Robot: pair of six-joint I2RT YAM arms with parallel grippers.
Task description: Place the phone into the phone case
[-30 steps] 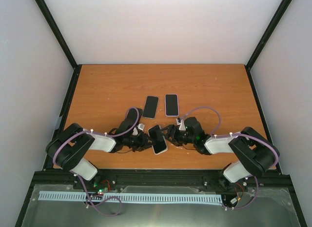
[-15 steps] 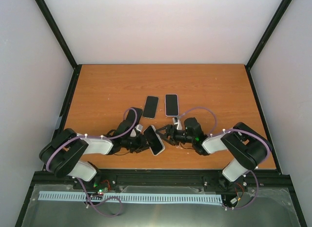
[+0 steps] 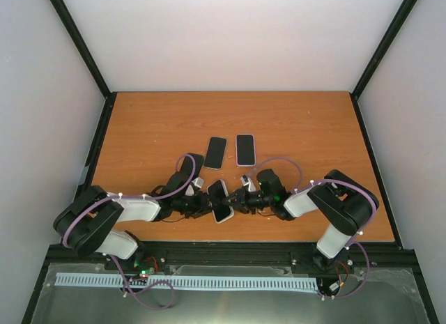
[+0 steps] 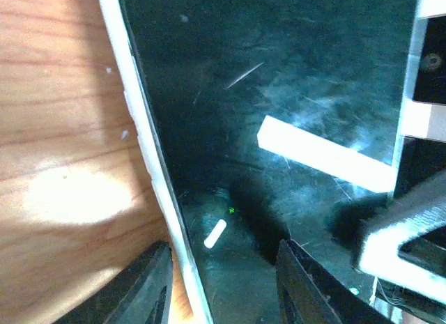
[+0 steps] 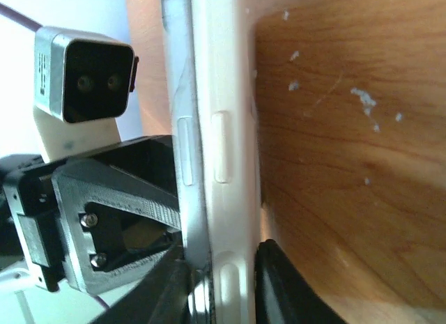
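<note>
The phone sits partly in its white phone case, propped at a tilt near the table's front edge between both grippers. My right gripper is shut across the pair. In the right wrist view its fingers pinch the phone's silver side and the case's white side together. My left gripper faces the dark screen with its jaws apart. One finger lies over the wood just outside the case's white rim. The other is over the glass.
Three more phones lie flat on the wooden table behind the work spot, two dark ones and a white-rimmed one. The black front rail runs close in front of the grippers. White walls surround the table.
My right gripper has moved left up to the phone and shut on its edge. The phone has tilted and shifted slightly left. The left jaws opened a little.
</note>
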